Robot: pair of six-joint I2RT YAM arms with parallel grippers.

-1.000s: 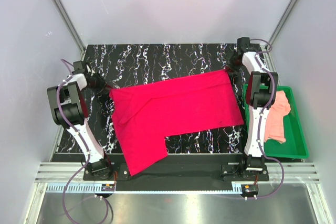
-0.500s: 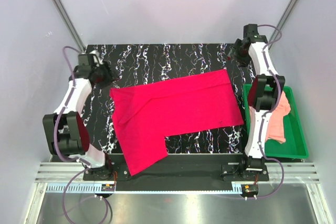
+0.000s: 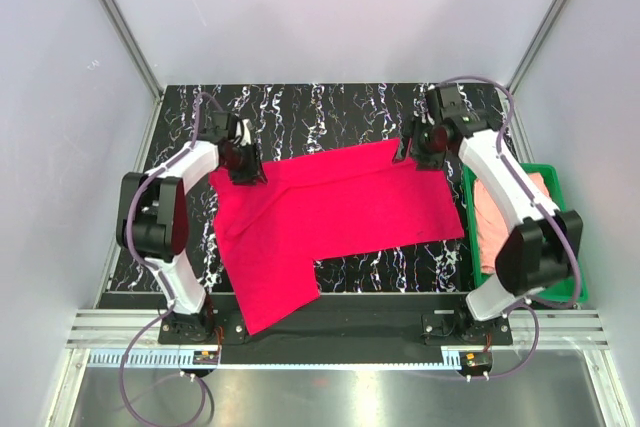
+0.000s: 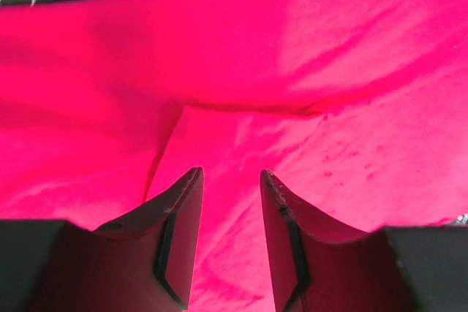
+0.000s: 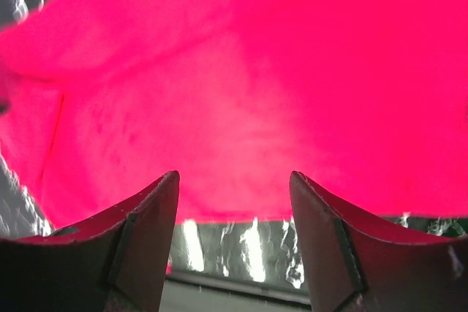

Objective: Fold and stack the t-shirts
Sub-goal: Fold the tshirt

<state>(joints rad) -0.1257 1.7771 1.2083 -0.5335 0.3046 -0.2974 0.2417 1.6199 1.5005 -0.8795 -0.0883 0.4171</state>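
The large crimson t-shirt [image 3: 340, 209] lies spread flat on the black marble table [image 3: 300, 107], one sleeve hanging toward the near edge. My left gripper [image 3: 245, 165] hovers over its far-left corner; in the left wrist view its jaws [image 4: 230, 173] stand narrowly apart, with only red cloth [image 4: 292, 71] showing below them. Over the far-right corner is my right gripper [image 3: 425, 147], jaws wide open [image 5: 234, 174] above the shirt's edge [image 5: 241, 71] and bare marble [image 5: 241, 242]. The salmon-pink t-shirt [image 3: 490, 222] lies crumpled in the tray, partly hidden by the right arm.
A green plastic tray [image 3: 575, 269] sits off the table's right edge. Grey enclosure walls with metal corner posts close in the far, left and right sides. Both arm bases stand on the rail at the near edge.
Both arms swung inward from the far table corners to the red t-shirt's far corners. The right gripper, at the far-right corner a second ago, lifted off and opened its jaws.
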